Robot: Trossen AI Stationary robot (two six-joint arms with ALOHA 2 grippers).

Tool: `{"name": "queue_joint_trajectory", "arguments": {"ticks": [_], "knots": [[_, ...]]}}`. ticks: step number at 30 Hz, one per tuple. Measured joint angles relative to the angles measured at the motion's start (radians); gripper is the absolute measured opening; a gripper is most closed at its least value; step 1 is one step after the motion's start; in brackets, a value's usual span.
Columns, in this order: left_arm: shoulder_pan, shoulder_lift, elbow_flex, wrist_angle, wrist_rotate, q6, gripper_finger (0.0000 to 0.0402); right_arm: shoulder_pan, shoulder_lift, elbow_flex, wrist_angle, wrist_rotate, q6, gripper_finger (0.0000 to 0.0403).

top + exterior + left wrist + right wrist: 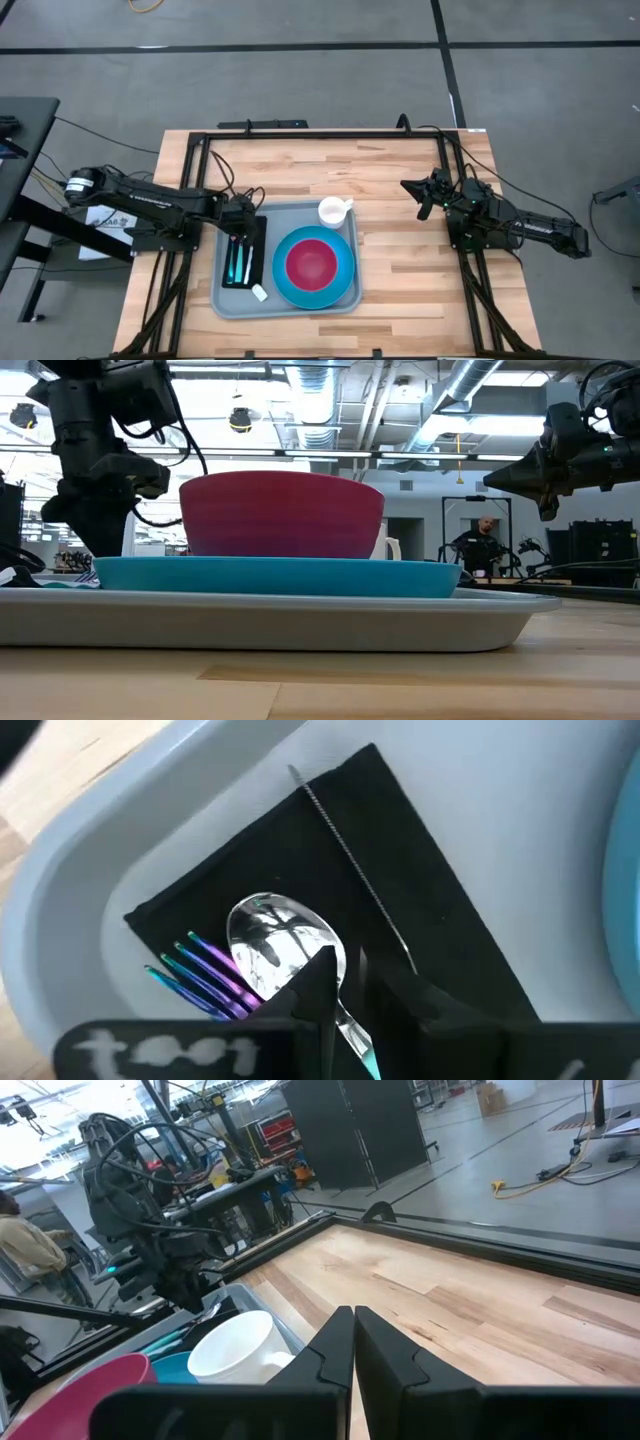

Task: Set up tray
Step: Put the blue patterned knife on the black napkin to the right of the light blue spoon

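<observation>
1. Tray (pixel 232 304), large, grey-blue and rimmed, lies on the near half of the wooden table (pixel 400 200), its long axis running across the table from left arm to right arm.

2. On the tray sit a round blue plate (pixel 342 285) carrying a red bowl (pixel 311 262), a white cup (pixel 333 211) at the far edge, and a black napkin (pixel 257 240) at the left end, its long axis crosswise to the tray's.

3. On the napkin, a spoon (pixel 280 940) and an iridescent fork (pixel 205 970) lie side by side along its length; a small white piece (pixel 259 292) rests on the tray beside the plate, too small to identify.

4. Left gripper (pixel 240 215) hangs directly over the napkin's far end, its fingers (pixel 318 990) nearly together around the spoon's handle in the left wrist view, the bowl of the spoon pointing away from the wrist. Whether they actually pinch the handle cannot be told.

5. Right gripper (pixel 425 192) waits over bare table, well apart from the tray's right end, fingers drawn together on nothing, facing the cup.

6. Judged from this layout, the cutlery is the step in hand: the left arm is much the nearer, and the spoon's handle lies straight under its fingers, in line with the napkin.

7. Across the room in the low view, a person (pixel 482 545) stands far behind the table.
</observation>
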Motion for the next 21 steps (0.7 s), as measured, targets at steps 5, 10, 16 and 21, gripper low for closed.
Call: {"name": "queue_joint_trajectory", "arguments": {"ticks": [5, 10, 16, 21], "knots": [[0.0, 0.008, 0.018, 0.002, 0.001, 0.029, 0.0036, 0.0, 0.0, 0.0, 0.0, 0.0, 0.0, 0.0005], [0.0, 0.008, 0.019, -0.001, 0.021, 0.041, 0.0036, 0.0, 0.0, 0.0, 0.0, 0.0, 0.0, 0.0005], [0.0, 0.041, 0.02, 0.0, 0.035, 0.069, 0.0036, 0.0, 0.0, 0.0, 0.0, 0.0, 0.0, 0.0005], [0.0, 0.09, 0.02, -0.001, 0.037, 0.092, 0.0036, 0.0, 0.0, 0.0, 0.001, 0.0, 0.0, 0.0005]]}}
